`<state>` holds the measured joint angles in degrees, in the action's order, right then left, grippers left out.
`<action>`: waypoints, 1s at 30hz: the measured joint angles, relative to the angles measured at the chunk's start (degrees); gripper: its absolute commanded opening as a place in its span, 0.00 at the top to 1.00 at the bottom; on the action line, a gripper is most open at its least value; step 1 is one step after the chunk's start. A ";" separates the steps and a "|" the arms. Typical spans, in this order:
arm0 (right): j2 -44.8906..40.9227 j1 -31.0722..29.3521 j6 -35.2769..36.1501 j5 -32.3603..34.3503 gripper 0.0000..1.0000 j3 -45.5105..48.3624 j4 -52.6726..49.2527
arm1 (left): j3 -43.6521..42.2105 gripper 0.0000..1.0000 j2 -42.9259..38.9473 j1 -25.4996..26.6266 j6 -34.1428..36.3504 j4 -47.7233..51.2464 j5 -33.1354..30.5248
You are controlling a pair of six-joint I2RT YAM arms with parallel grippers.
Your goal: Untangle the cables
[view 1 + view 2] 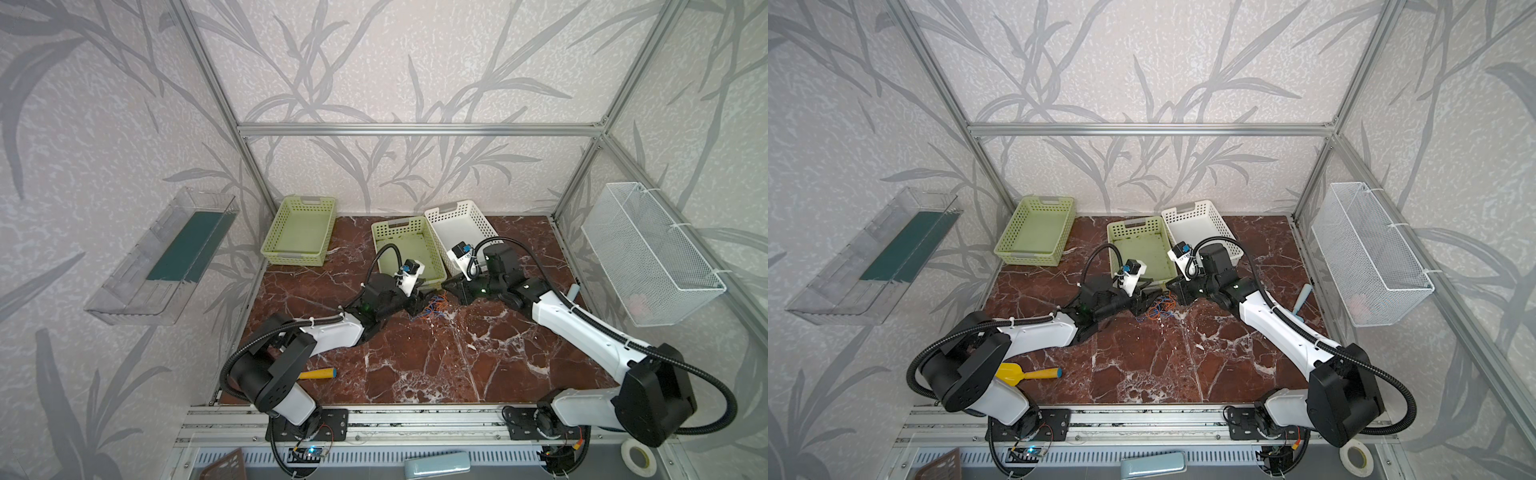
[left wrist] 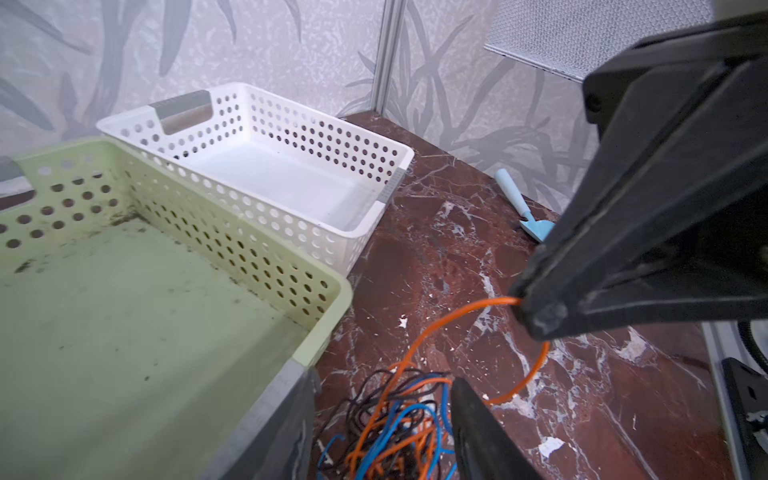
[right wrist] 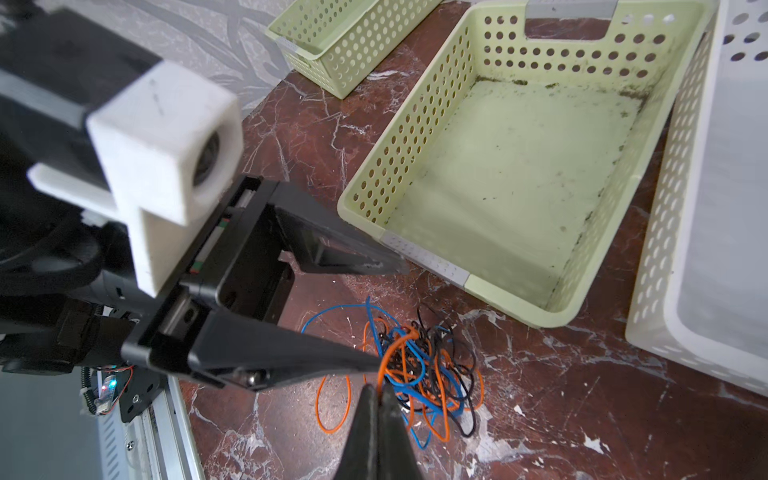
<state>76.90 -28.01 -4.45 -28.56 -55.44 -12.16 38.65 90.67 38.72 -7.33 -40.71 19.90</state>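
In both top views the cables, a loose heap of thin orange, blue and dark wires, lie near the middle of the red-brown marble worktop. They sit just in front of the pale green perforated plastic basket. The left hand and right hand flank the heap.

From the left wrist, the left hand stands parted astride the heap, gripping nothing we can see. The right hand's tip pinches one glossy orange cable, which arcs down into the tangle.

From the right wrist, the right hand is closed on that strand, with the heap just beyond its tip. We judge the strand should be drawn rightward, away from the heap, while the nearer left hand pins the rest.
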 measured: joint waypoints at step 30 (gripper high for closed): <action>3.80 -0.44 1.60 -2.43 1.00 0.00 0.72 | 5.49 0.86 9.55 0.94 -4.76 -7.91 -1.81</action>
<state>80.71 -28.45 -2.85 -30.98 -55.44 -11.44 44.14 100.22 39.66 -12.10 -48.62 18.09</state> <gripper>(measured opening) 0.049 0.216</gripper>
